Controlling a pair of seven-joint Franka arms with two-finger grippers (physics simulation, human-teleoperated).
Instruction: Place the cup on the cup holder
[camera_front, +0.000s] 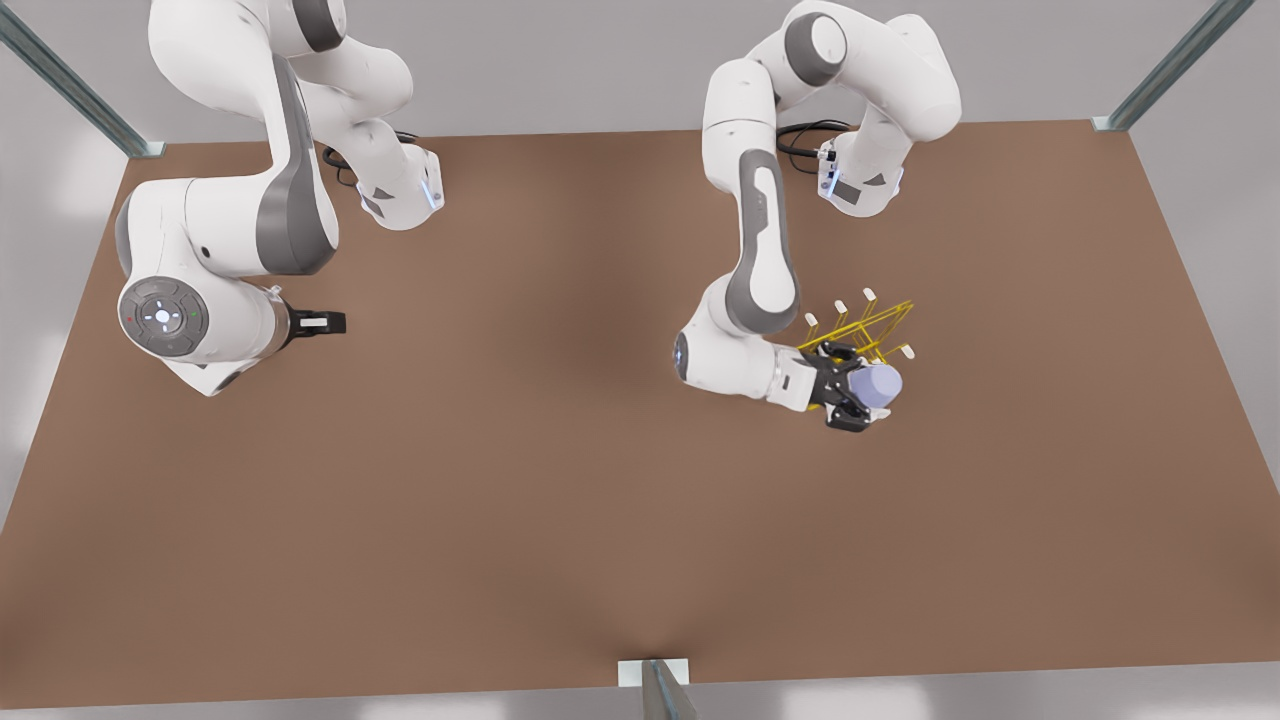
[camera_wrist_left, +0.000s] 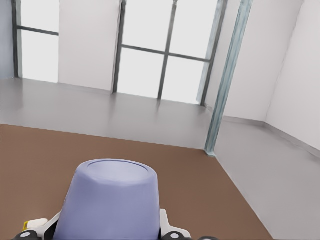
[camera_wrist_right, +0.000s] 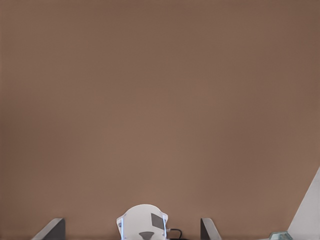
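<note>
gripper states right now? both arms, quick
Left gripper: closed on the cup, held beside the cup holder.
Right gripper: waiting over the table at the front view's left; open.

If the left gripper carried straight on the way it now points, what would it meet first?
Probably nothing: the left gripper, shut on the cup, points past the cup holder, which sits beside its line; bare table lies ahead, though height is unclear.
</note>
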